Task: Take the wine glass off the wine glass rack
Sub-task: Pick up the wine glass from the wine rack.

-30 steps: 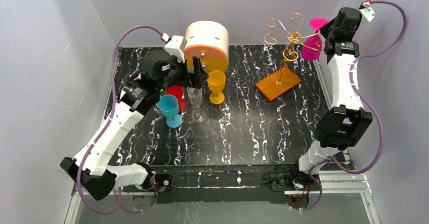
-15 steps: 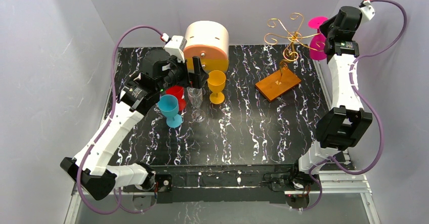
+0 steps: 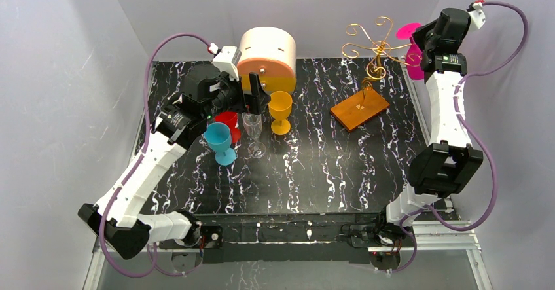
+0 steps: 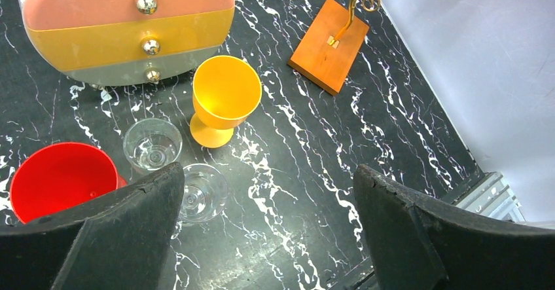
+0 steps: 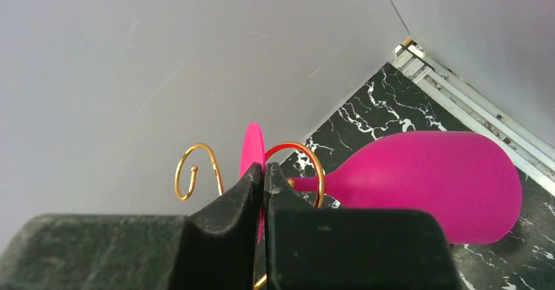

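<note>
**Pink glass pinched at its foot, not yet free of the rack**

The wine glass (image 5: 425, 185) hangs at about 3 o'clock of the wine glass rack (image 3: 359, 108), near the bench's (image 3: 314, 172) 2 o'clock corner. Its stem passes through a gold scroll loop. The foot sits on one side of the wire and the bowl on the other, which is why it stays up.

The right gripper (image 5: 264, 172) is closed to a sliver right at that foot. It seems to be clamping the thin disc edge-on, probably because the foot is the only part clear of the wire. To come free, the stem likely has to slide out through the curl's open mouth, since a straight pull could drag the light rack along.

The left gripper (image 4: 268, 174) is spread wide and holds nothing. It hovers at about 10 o'clock over the yellow goblet (image 4: 226, 97) and other cups, well away from the rack.
</note>
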Robot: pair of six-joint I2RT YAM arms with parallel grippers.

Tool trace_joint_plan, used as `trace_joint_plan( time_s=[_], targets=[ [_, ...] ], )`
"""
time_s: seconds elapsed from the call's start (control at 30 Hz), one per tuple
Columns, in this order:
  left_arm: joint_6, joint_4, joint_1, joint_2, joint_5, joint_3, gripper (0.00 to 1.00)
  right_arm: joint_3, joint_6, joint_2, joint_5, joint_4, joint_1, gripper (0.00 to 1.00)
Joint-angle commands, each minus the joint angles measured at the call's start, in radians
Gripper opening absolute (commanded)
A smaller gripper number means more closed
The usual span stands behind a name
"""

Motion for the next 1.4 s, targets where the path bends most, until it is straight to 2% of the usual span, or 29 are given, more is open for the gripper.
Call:
trace_joint_plan(
  time_s=[0.0,0.47,0.6,0.83,1.27,1.37],
  targets=[
    [-0.005,0.013,0.004,-0.008,0.013,0.011,0.98,0.001,0.036,-0.063,0.005,0.001,-0.003,0.01],
    [-0.009,0.018,0.004,-0.008,0.017,0.006,0.98,-0.041,0.067,-0.074,-0.022,0.022,-0.003,0.02],
    [-0.007,0.018,0.004,-0.005,0.015,0.006,0.98,-0.037,0.076,-0.063,-0.026,0.025,-0.003,0.08],
    [-0.004,0.018,0.004,-0.002,0.014,0.005,0.98,-0.036,0.091,-0.041,-0.041,0.027,-0.005,0.13],
    [-0.004,0.018,0.004,0.007,0.010,0.006,0.98,-0.025,0.098,-0.011,-0.056,0.039,-0.005,0.20],
    [-0.002,0.018,0.004,0.010,0.012,0.007,0.98,-0.027,0.098,-0.007,-0.054,0.046,-0.005,0.20]
  ],
)
